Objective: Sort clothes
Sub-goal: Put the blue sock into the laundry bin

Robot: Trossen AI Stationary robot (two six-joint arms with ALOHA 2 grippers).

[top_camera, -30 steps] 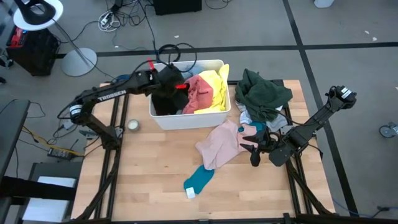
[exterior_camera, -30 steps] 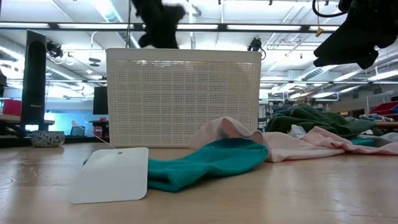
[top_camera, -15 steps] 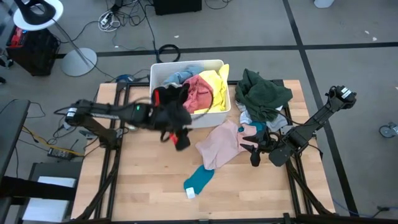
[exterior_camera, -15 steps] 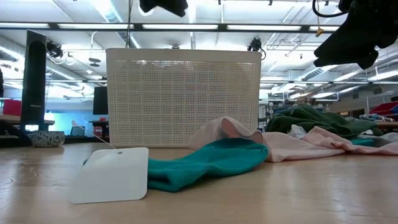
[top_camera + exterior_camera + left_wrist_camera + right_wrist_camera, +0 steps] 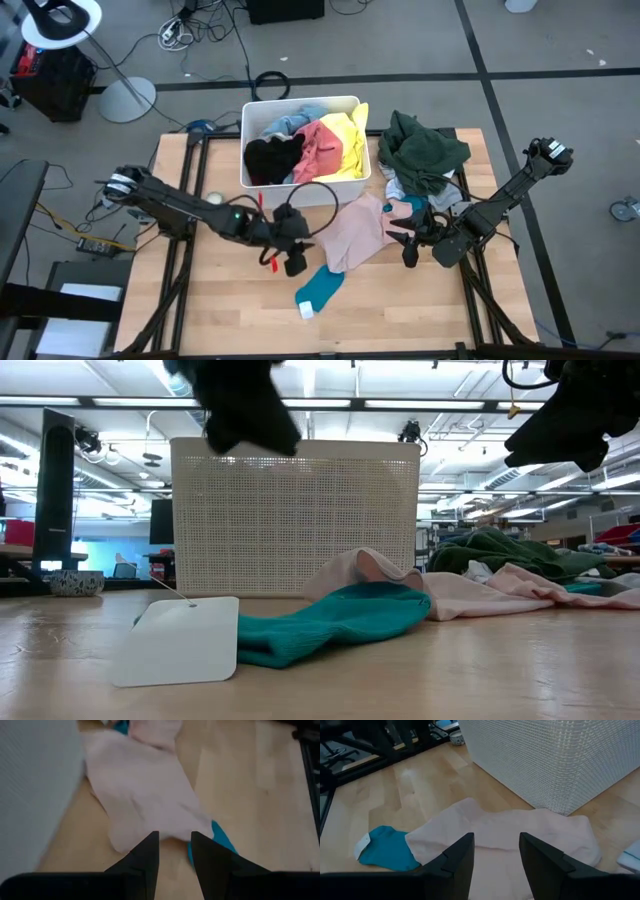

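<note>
While the left gripper (image 5: 293, 262) hovers open and empty over the surface (image 5: 220, 305) beside the pink garment (image 5: 352, 229) and teal sock (image 5: 321, 286), the right gripper (image 5: 409, 246) waits open by the pink garment's far edge; more clothes (image 5: 310, 148) fill the bin (image 5: 300, 192)

In the low view the left end effector (image 5: 240, 405) is a dark blurred mass cut off by the top edge, its fingers not distinguishable. The right end effector (image 5: 560, 415) is likewise cropped at the top right corner. The white bin (image 5: 295, 515) hides its contents from this level. In the left wrist view the teal garment (image 5: 220, 840) is mostly hidden behind the fingers (image 5: 207, 857), and the pink garment (image 5: 145, 785) is blurred and cropped at the top
</note>
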